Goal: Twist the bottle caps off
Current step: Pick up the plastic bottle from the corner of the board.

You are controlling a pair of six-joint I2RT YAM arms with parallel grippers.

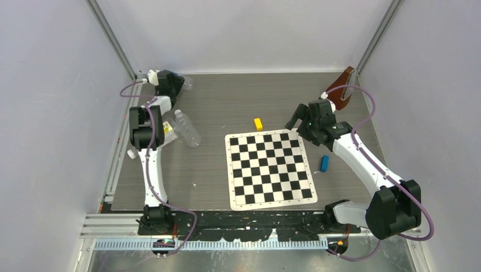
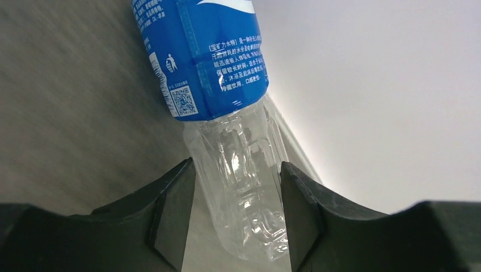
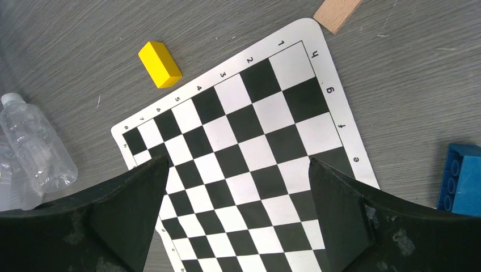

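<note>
Beside the checkerboard (image 1: 270,168), yellow block (image 1: 258,123) and blue block (image 1: 324,163); left gripper (image 2: 236,170) clenched on the blue-labelled bottle (image 2: 204,56), right gripper (image 3: 238,163) released.

The blue-labelled bottle (image 2: 198,56) sits upper left, its clear base gripped between the left fingers (image 2: 170,215); the slim unlabelled bottle (image 1: 187,129) lies left-centre, white cap (image 3: 11,100) on.

Light is even and diffuse in the overhead view, with only faint, soft shadows on the grey worktop (image 1: 227,107). In the left wrist view the worktop is smeared and the wall (image 2: 397,85) washes out nearly white, yet the blue-labelled bottle (image 2: 204,56) is sharp, its clear base glinting. The right wrist view shows the checkerboard (image 3: 249,153) crisply; the right pincer (image 3: 237,163) is dark and soft.
</note>
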